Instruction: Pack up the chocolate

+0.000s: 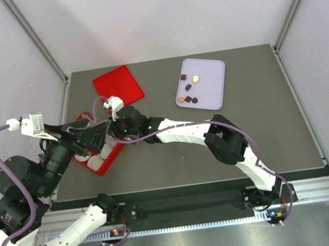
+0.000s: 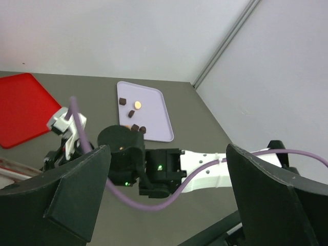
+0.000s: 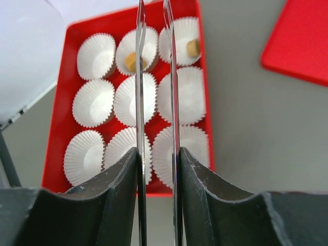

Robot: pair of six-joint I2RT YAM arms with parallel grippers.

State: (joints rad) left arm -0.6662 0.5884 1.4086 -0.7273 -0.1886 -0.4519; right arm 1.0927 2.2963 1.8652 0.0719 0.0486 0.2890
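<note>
Several small dark and tan chocolates [image 1: 189, 100] lie on the lavender tray [image 1: 214, 87], which also shows in the left wrist view [image 2: 154, 118]. Two tan chocolates [image 3: 193, 47] sit in far cups of the red box [image 3: 56, 128]; one of them [image 3: 130, 61] is partly behind a blade. My right gripper [image 3: 155, 31] hangs over the box with its thin blades a narrow gap apart and nothing between them. In the top view my right gripper [image 1: 112, 138] is over the box [image 1: 106, 160]. My left gripper [image 2: 169, 205] is wide open and empty, hovering above the box's left part [image 1: 88, 135].
The flat red lid [image 1: 117, 84] lies behind the box at the back left and shows in the left wrist view [image 2: 20, 110]. The box holds several white paper cups [image 3: 92, 102], most of them empty. My right arm [image 1: 184, 132] stretches across the table's middle.
</note>
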